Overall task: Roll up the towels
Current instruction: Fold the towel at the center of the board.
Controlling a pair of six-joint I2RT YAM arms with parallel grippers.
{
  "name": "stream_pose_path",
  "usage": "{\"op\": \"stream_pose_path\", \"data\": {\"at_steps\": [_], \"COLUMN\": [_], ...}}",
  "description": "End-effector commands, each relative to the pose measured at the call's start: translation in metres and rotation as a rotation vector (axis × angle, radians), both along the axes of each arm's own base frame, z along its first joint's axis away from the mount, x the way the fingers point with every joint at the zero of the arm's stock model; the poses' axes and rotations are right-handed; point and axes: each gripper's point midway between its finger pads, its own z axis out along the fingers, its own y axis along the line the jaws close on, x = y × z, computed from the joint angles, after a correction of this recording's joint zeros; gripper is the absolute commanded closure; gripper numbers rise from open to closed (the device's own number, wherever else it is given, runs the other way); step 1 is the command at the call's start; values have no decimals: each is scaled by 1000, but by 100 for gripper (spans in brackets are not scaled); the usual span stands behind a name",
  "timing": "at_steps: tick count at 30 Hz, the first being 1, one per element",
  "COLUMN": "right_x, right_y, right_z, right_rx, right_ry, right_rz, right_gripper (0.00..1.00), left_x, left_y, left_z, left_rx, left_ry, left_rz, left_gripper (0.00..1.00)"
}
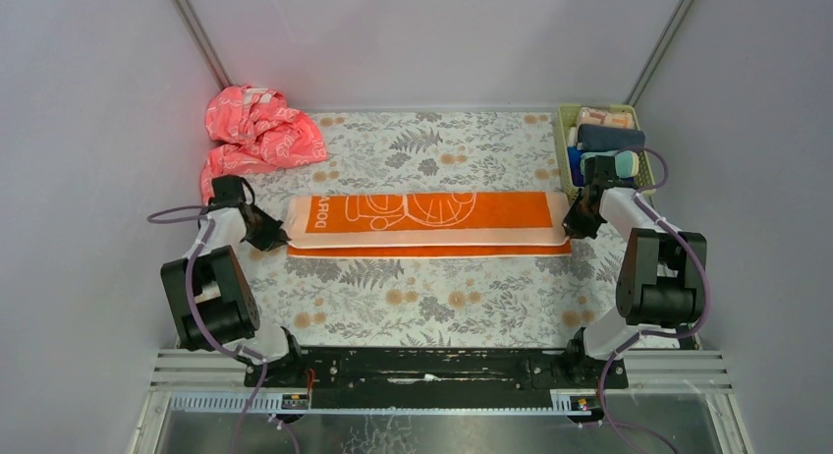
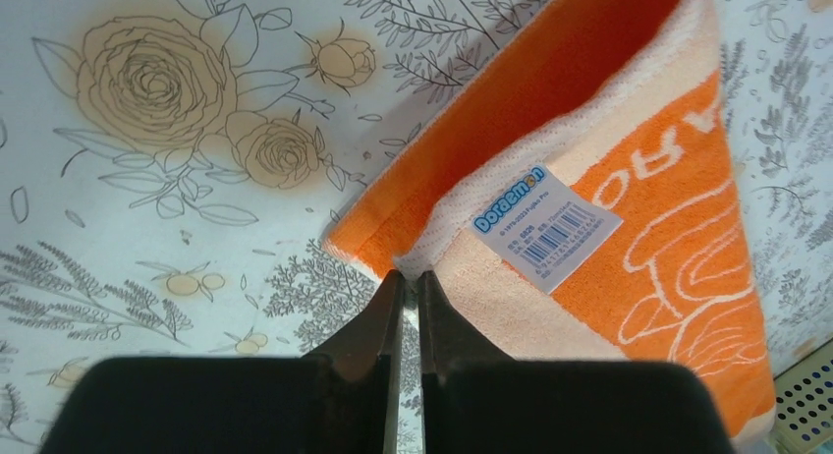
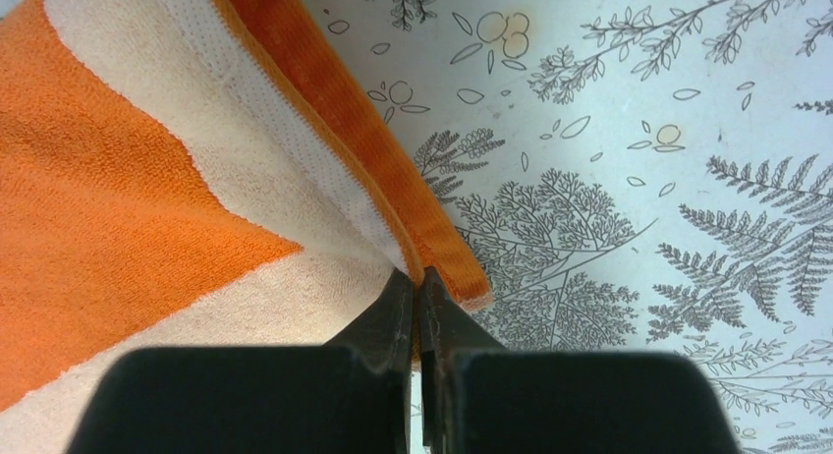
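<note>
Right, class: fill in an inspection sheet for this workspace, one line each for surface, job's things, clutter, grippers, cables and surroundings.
Surface: floral-print tablecloth, lying flat.
Job's things: orange towel, folded lengthwise, laid flat across the middle.
Clutter: crumpled pink cloth at the far left; green basket of rolled-looking items at the far right.
Grippers: left gripper and right gripper, fingers shut on the orange towel's opposite ends.
Cables: purple cables loop along both arms, off the towel.
Surroundings: plain grey walls, metal frame posts and rails.
</note>
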Motion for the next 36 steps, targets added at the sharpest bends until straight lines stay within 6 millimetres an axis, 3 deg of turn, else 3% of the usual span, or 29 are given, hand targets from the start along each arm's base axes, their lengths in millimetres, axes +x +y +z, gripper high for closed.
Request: {"op": "stream_pose_path", "data": {"at_steps": [1,5,11,15,21,23,29,36], "right_x": [-1,-15,-24,-18,-12,-13,-9,-1], "right_y": [-15,-17,-25,-30,-30,-31,-28,-24], "right_z": [27,25,5,-5,-16,-19,-16,-1], "right_rx": [-72,-93,-133,-153,-147,-151,-134,-112], "right_ry": [-47,-47,10,29,57,67,49,-9], "right_rz": [-43,-62,-102,-122,-128,-127,-116,-115], "right_gripper": [100,98,97,98,97,92,91,91], "left_x": [1,-12,-19,-22,-29,-28,-22,-2], "left_y": [12,12,6,10,0,3,5,12], "left_z": [31,23,-2,-19,-35,-34,-26,2], "left_rx": [69,90,49,58,5,21,28,57], "left_ry": [-64,-48,12,60,99,100,71,-19], "left_rz": [20,39,38,42,16,22,26,27], "left_gripper": [100,100,100,100,100,100,100,100]}}
